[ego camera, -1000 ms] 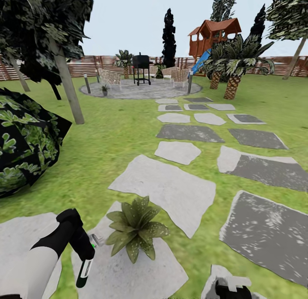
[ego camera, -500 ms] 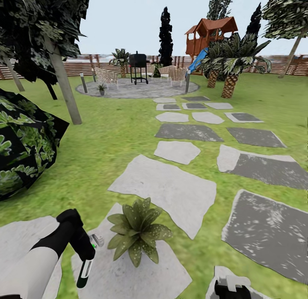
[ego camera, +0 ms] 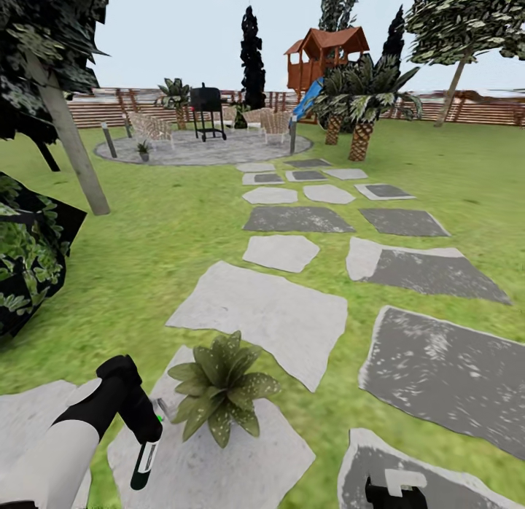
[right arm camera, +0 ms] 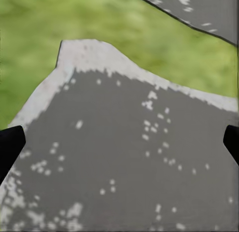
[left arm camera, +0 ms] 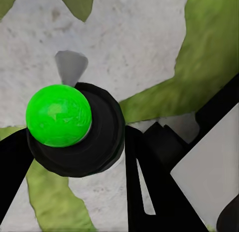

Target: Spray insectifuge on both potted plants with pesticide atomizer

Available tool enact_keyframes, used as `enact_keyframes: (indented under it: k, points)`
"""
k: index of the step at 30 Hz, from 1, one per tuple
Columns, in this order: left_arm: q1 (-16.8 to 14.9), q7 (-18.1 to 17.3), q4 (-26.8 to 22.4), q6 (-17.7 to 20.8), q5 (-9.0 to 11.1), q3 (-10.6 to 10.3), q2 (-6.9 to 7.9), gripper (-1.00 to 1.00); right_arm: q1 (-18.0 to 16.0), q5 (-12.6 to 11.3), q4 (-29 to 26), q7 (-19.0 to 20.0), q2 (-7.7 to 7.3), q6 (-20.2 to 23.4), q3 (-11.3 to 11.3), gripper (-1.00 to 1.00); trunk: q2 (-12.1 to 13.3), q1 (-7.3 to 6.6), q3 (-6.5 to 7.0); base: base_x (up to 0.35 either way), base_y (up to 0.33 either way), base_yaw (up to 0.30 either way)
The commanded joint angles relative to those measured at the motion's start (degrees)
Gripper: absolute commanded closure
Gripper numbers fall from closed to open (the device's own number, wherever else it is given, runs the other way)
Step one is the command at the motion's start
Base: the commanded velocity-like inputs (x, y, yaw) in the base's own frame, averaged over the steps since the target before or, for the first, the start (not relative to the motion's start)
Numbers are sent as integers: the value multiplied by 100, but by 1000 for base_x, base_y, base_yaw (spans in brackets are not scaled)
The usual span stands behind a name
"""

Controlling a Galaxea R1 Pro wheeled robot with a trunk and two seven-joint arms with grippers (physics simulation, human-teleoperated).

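The pesticide atomizer point(ego camera: 145, 456) is seen in the head view at about 7 o'clock, a dark slim bottle with a green band, held nozzle-up in the left gripper point(ego camera: 149, 429), which is clamped on it. In the left wrist view the atomizer point(left arm camera: 74, 124) is seen end-on as a black round body with a bright green cap, flanked by the dark fingers point(left arm camera: 144, 192).

One potted plant point(ego camera: 219, 389) (speckled pointed leaves; its pot is hidden under the foliage) is set on a pale stepping stone point(ego camera: 211, 465) just beside the atomizer, at about 3 o'clock from it. A second small potted plant point(ego camera: 144, 152) is noted far off at about 11 o'clock, on the edge of the round paved patch point(ego camera: 204, 148).

The right gripper point(ego camera: 394, 491) is recorded at the lower edge near 5 o'clock, above a dark grey stone point(ego camera: 430, 480). In the right wrist view its finger tips point(right arm camera: 10, 147) are spread wide apart with nothing between them, over that speckled stone point(right arm camera: 124, 162).

Beyond, the lawn point(ego camera: 160, 239), a dark broad-leaved shrub point(ego camera: 29, 261) at 9 o'clock, a black grill point(ego camera: 206, 109), a slatted fence point(ego camera: 474, 108) and a brown playhouse point(ego camera: 324, 53) are observed.
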Motion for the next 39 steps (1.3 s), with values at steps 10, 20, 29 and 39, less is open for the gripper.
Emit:
enact_keyframes:
  k: [10,20,29,39]
  points:
    - [-2,-45,-5,66,-44,18,-61,100,-6,61,10,-25,0,-18,-43,-100,-2,-4,-69,-50,251,-212]
    - [181,-164,-6,-74,-44,-113,377,100,-6,62,10,-26,0,-14,-43,-100,-2,-4,-138,90,95,-198]
    - [239,-194,-93,-63,-23,-219,177,100,-6,78,15,-19,-14,-19,-30,-100,-2,-4,-185,0,0,-140]
    - [188,-202,-93,-41,-27,-236,168,100,-6,91,12,-9,-41,-20,-18,-100,-2,-4,-186,-141,190,-2]
